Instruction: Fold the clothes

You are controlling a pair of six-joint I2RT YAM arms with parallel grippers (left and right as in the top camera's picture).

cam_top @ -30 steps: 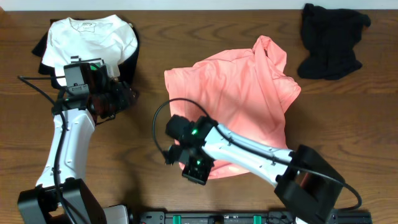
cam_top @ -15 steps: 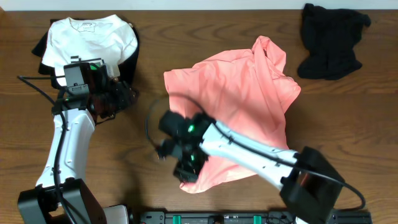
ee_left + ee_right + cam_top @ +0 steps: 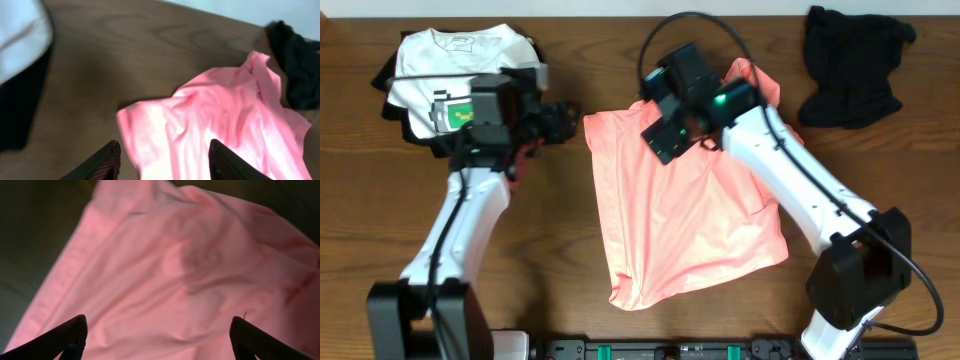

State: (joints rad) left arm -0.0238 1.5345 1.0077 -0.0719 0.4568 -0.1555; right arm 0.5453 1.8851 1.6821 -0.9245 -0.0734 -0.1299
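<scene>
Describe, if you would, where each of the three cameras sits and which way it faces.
Overhead: fixed above the table, facing straight down; the left arm and right arm show, beside and over the pink T-shirt.
Left wrist: on the left arm, facing forward and down across the table; the open left gripper frames the shirt's corner.
Right wrist: on the right arm, close above the pink cloth, facing down; the open right gripper shows below.
Shared: overhead and left wrist both see the pink T-shirt and the black garment.

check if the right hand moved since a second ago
Yes. The right hand went from the pink shirt's near edge to its far edge, now nearly level with the black cloth, which stayed put.
</scene>
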